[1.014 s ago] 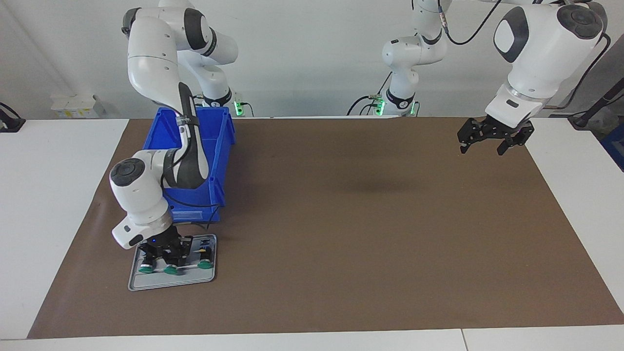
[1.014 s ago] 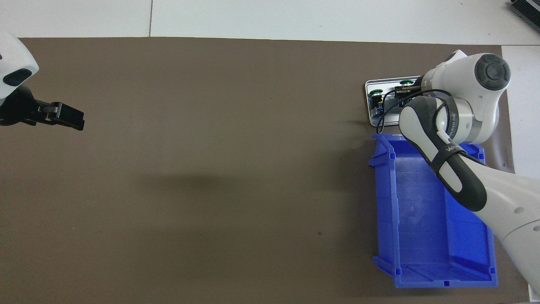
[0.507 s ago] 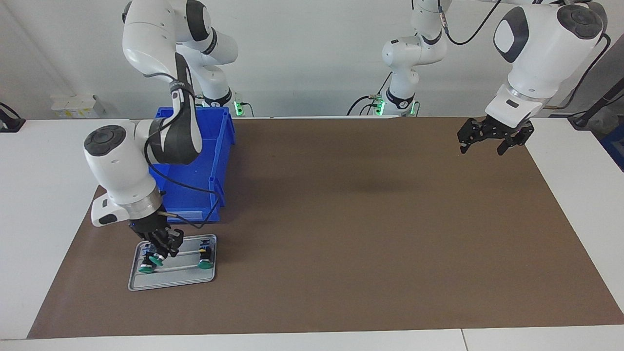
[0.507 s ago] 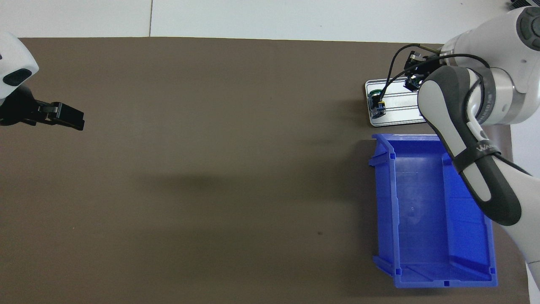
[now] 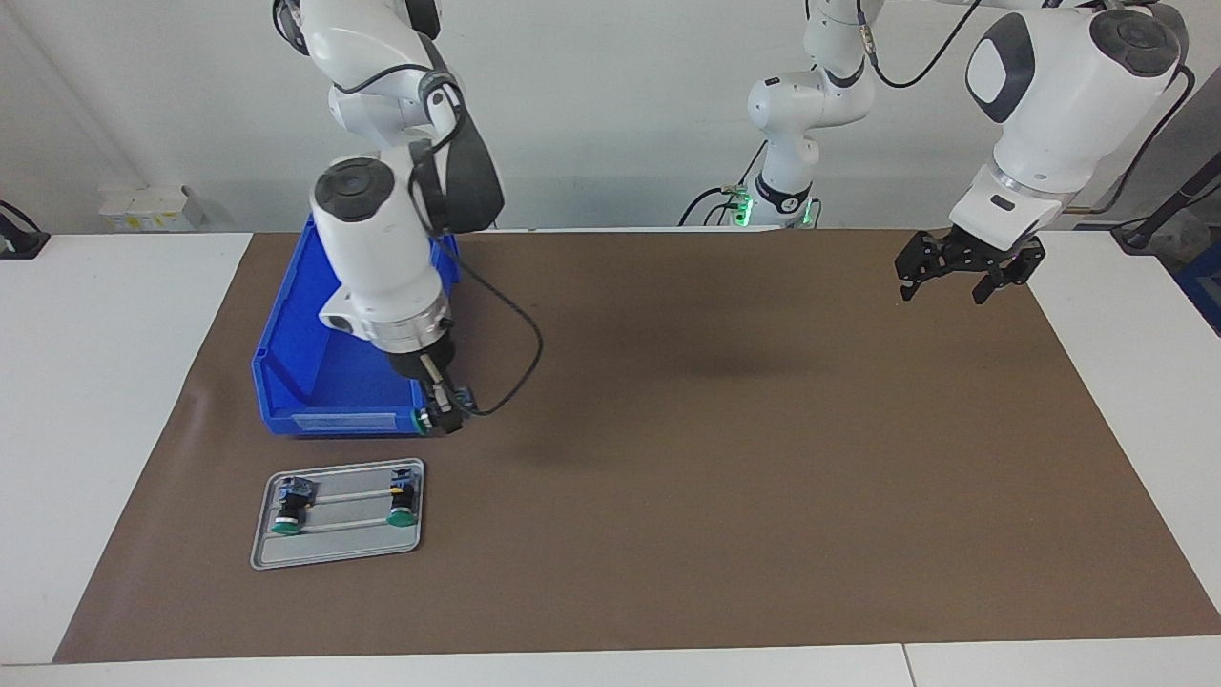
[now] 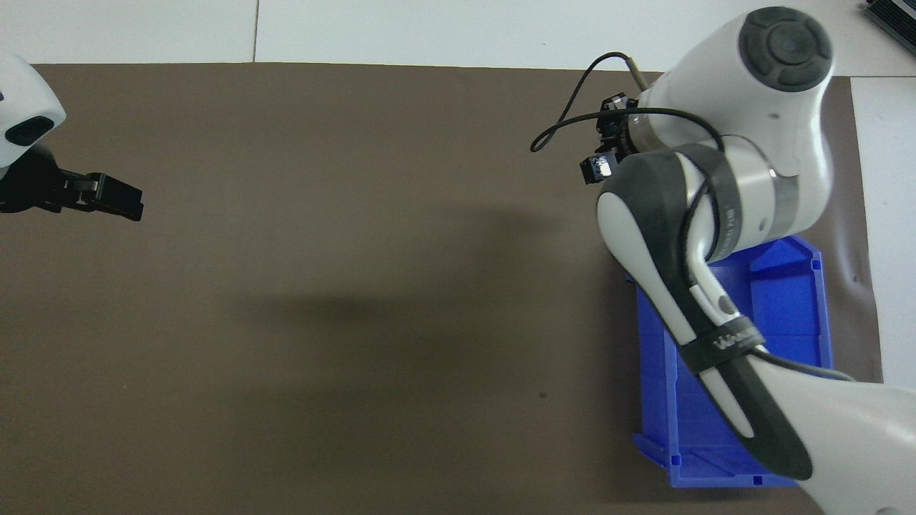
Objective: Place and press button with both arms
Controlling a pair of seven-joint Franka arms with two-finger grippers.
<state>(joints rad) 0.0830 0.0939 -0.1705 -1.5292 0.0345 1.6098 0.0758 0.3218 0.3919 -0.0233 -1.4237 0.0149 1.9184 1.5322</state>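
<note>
The right arm's tool hangs at the left middle of the facing frame, just past the corner of the blue bin, its fingers drawn narrow around a push-button switch. The switch's green cap shows at the tool's tip in the facing frame; in the overhead frame its blue rear block pokes out beside the arm's wrist, in the upper right of that frame. The held switch is up in the air over the brown mat, close to the bin's corner and above the tray's end of the mat.

The metal tray lies in the lower left of the facing frame, below the bin. Two more switches rest on it, one near each end: the first switch at the tray's left end in that frame, the second switch at its right end, both with green caps pointing toward the frame's bottom edge. The strip of tray between them is bare. In the overhead frame the arm covers the tray.

The left arm's tool waits at the upper right of the facing frame, over the mat's corner, its fingers spread wide with nothing between them. In the overhead frame it shows at the left edge. The mat covers most of the white bench.
</note>
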